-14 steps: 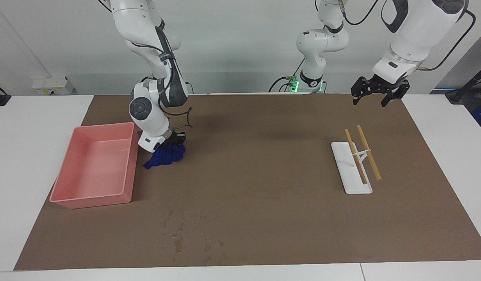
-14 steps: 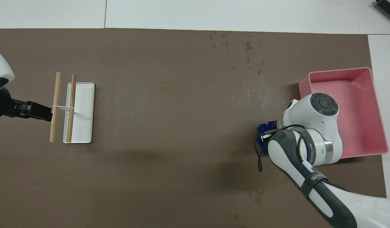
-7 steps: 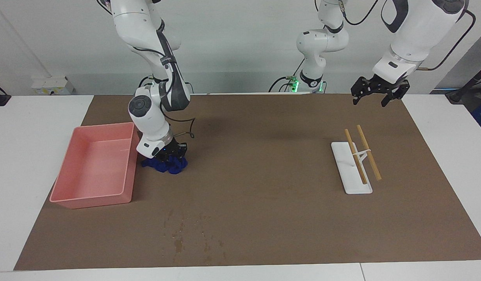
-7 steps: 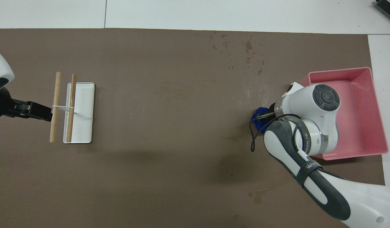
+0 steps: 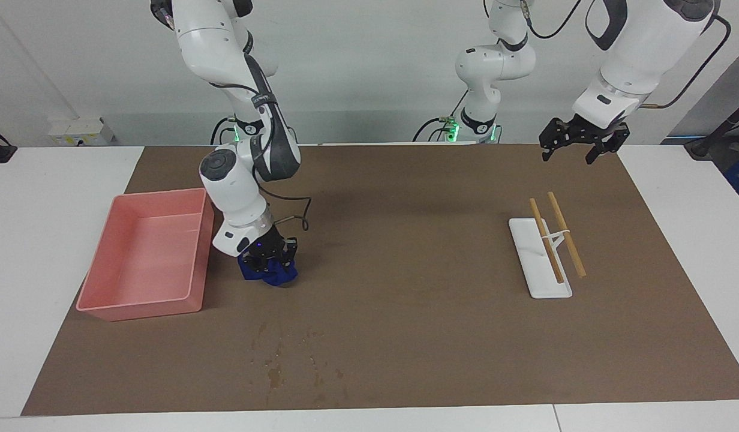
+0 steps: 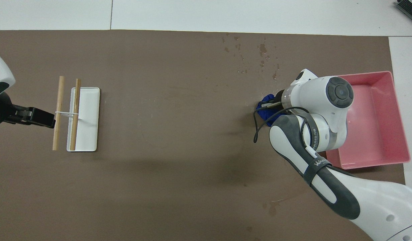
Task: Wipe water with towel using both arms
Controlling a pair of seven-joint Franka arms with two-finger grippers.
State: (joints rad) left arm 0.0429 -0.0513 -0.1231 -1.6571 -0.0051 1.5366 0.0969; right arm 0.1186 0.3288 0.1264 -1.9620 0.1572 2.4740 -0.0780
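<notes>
Facing view: the right gripper is down on the brown mat, its jaws closed on a crumpled blue towel that rests on the mat just beside the pink bin, toward the left arm's end from that bin. The water shows as dark specks and streaks on the mat, farther from the robots than the bin and apart from the towel. The left gripper hangs in the air with its jaws spread wide and holding nothing, well apart from the bin and over the mat near a white tray that carries two wooden sticks tied with a white band. Overhead view: the right arm's white wrist covers most of the towel, which peeks out blue beside the pink bin. The water lies scattered farther from the robots than the bin. The left gripper hangs beside the wooden sticks and the white tray, well apart from the bin, in the air over the surface's brown mat.
</notes>
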